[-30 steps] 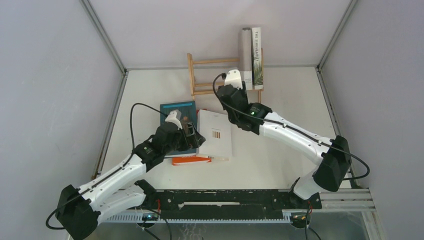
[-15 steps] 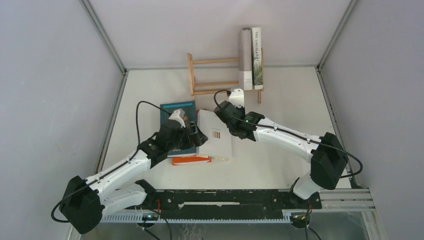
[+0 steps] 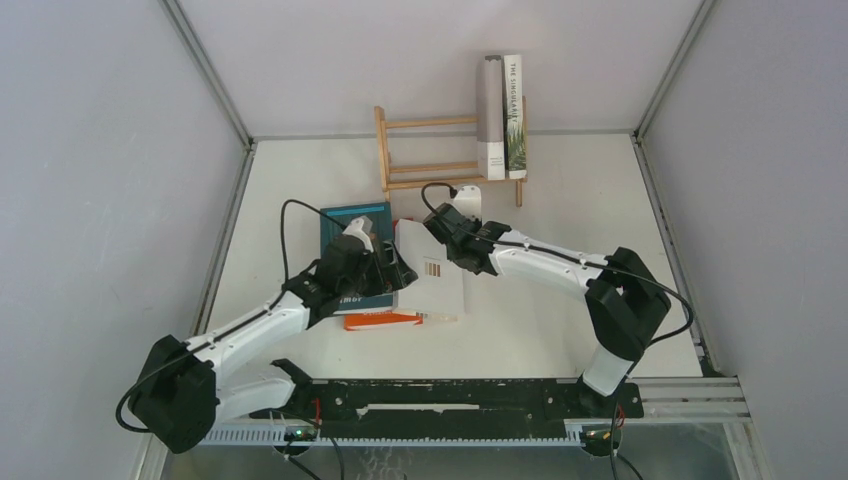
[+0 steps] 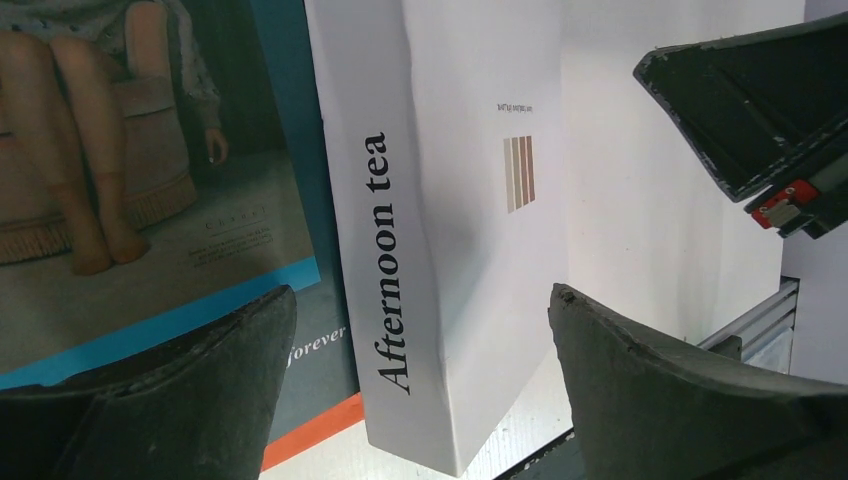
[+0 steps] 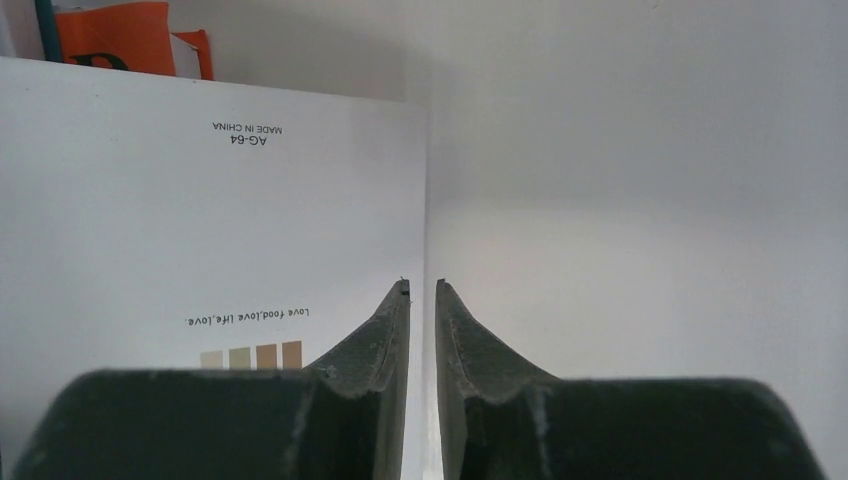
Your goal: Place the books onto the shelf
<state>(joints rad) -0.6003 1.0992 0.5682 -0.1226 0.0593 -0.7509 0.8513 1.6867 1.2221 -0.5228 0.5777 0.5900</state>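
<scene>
A small light-wood slatted shelf (image 3: 430,123) stands at the back, with a plain grey book (image 3: 490,110) and a white palm-leaf book (image 3: 514,110) upright at its right end. Nearer, a thick white "Afternoon tea" book (image 3: 440,288) lies flat just beside a teal book (image 3: 345,217), with an orange book (image 3: 383,321) peeking out underneath

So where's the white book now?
Top view: the white book lies flat mid-table, right of the teal book, with the orange book at its near edge, in front of the shelf.
</scene>
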